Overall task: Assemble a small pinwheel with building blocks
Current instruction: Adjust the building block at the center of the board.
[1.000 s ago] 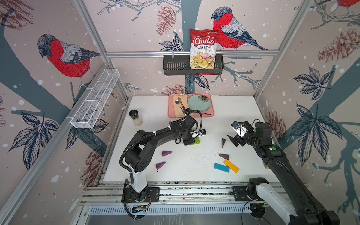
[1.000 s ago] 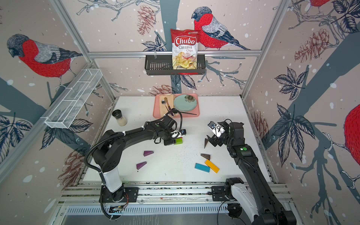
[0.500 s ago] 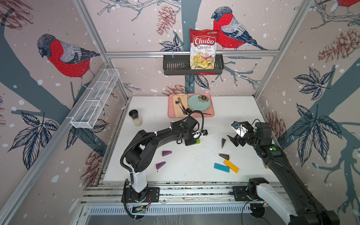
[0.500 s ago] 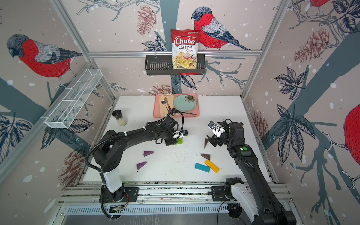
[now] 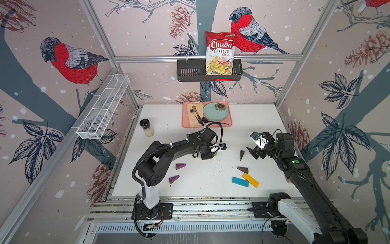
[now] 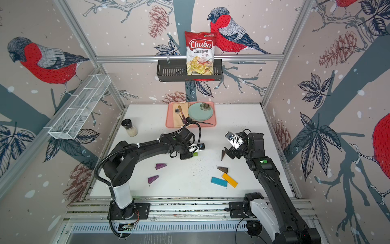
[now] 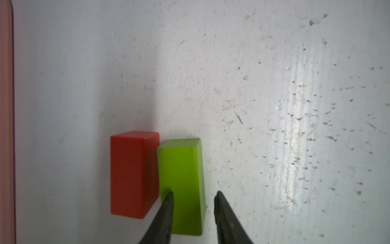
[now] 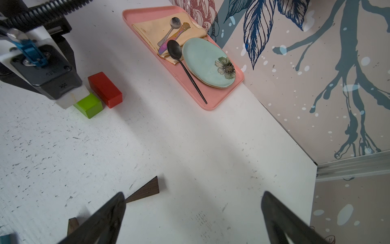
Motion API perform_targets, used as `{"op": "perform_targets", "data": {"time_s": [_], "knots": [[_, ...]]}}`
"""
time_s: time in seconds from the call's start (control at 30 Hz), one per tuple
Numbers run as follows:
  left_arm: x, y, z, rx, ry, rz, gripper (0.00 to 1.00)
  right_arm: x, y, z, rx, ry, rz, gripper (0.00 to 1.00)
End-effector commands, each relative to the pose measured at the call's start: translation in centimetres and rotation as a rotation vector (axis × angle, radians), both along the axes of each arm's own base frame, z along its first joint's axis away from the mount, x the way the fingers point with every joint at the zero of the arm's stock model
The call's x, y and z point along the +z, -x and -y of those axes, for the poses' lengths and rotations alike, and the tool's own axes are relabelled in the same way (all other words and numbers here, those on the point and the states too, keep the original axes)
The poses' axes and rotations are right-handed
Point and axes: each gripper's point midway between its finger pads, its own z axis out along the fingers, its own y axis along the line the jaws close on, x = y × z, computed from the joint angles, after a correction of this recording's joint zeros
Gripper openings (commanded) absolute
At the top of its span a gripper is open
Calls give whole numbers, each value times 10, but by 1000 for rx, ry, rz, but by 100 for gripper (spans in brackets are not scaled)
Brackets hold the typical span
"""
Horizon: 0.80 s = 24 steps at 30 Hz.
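Building blocks [image 5: 180,166] lie scattered on the worktop [image 5: 211,183]; red brick [image 7: 133,173] and green brick [image 7: 181,186] touch mid-worktop, probably as hub. The left hand [image 7: 194,193] straddles the green one, narrowed; pinching or not, I cannot tell. The right hand [image 8: 193,194] hangs spread, empty, near a brown wedge [image 8: 147,189]. Only wrist views show the red brick.

Both top views look down from high at the front over the whole surface [image 5: 253,118]. The wrist cameras sit close, both catching the red block [image 7: 133,173].
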Motion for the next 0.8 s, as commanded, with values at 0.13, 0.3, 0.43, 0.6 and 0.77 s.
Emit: {"op": "perform_targets", "data": {"time_s": [0.13, 0.3, 0.43, 0.6, 0.77], "knots": [[-4, -8, 1, 0, -18, 37, 28, 3, -1, -1, 8, -2, 12, 99], [-5, -10, 1, 3, -24, 47, 27, 3, -2, 0, 6, -2, 10, 100], [-6, -14, 1, -4, -37, 67, 27, 3, -2, 0, 5, -1, 12, 99], [-8, -19, -1, -17, -65, 91, 26, 4, -2, 1, 2, -1, 13, 99], [-11, -17, -5, -46, -90, 97, 26, 3, -2, 1, 3, -1, 11, 99]]}}
